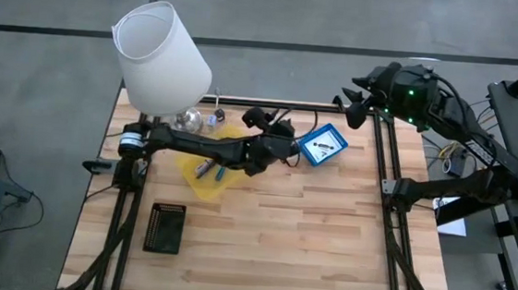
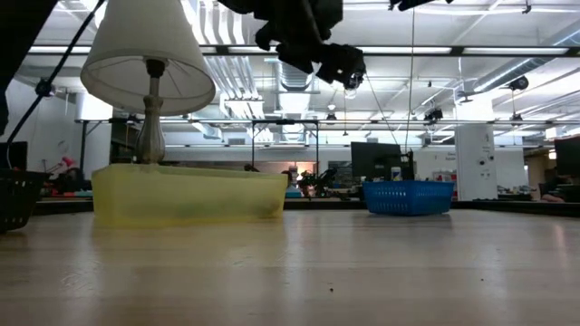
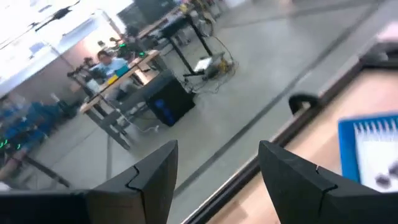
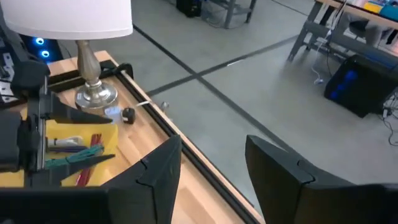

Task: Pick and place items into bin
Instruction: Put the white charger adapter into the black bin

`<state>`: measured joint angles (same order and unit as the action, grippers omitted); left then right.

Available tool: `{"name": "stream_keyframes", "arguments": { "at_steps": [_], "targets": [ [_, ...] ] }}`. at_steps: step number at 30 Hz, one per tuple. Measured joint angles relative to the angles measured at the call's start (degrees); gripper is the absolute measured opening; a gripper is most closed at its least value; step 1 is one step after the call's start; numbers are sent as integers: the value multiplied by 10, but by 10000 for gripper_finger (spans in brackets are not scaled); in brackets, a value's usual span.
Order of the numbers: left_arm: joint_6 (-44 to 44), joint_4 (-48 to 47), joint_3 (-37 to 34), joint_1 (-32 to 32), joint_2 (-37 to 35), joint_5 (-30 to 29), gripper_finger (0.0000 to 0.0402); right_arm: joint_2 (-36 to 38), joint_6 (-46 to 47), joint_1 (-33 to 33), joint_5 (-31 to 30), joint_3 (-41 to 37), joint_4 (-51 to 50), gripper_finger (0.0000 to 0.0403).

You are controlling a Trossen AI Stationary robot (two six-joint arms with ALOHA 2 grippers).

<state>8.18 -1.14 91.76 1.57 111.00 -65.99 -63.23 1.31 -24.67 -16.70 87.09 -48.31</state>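
My left gripper [image 1: 270,121] [image 3: 217,168] hangs open and empty, high above the table between the yellow tray [image 1: 202,179] and the blue bin [image 1: 322,146]; it shows near the top of the low view [image 2: 337,65]. In the tray lie the loose items [image 1: 211,169] [image 4: 74,152]: a teal pen, reddish and purple sticks, a white piece. The blue bin [image 2: 408,196] holds a small dark-and-white thing. My right gripper [image 1: 353,97] [image 4: 214,162] waits open and empty beyond the table's far right corner.
A white lamp [image 1: 159,58] [image 2: 145,54] stands at the far left, its silvery base [image 4: 93,96] just behind the tray. Small bits [image 1: 215,117] lie near that base. A black basket [image 1: 164,227] sits at the near left. Bare wood [image 1: 307,241] covers the near right.
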Motion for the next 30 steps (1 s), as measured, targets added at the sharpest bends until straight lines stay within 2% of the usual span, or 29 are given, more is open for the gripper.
{"name": "stream_keyframes", "arguments": {
  "at_steps": [2,3,8,10,12,16,25,30],
  "targets": [
    [-1,-61,17,9,0,45,207,-2,1,0,0,0,0,163],
    [-7,-101,30,15,0,86,207,-3,0,0,0,0,1,162],
    [-67,-269,94,64,0,368,207,-8,-13,0,0,0,1,159],
    [-78,-311,114,85,1,437,207,-10,-13,0,0,0,1,161],
    [-71,-345,128,100,2,456,207,-10,-14,0,0,-2,1,161],
    [6,-383,158,121,2,457,207,-10,-13,0,0,-5,1,159],
    [160,-463,166,135,6,460,207,-10,23,0,0,-31,3,153],
    [167,-565,167,160,19,460,207,-11,66,0,0,-53,5,157]
  ]
}}
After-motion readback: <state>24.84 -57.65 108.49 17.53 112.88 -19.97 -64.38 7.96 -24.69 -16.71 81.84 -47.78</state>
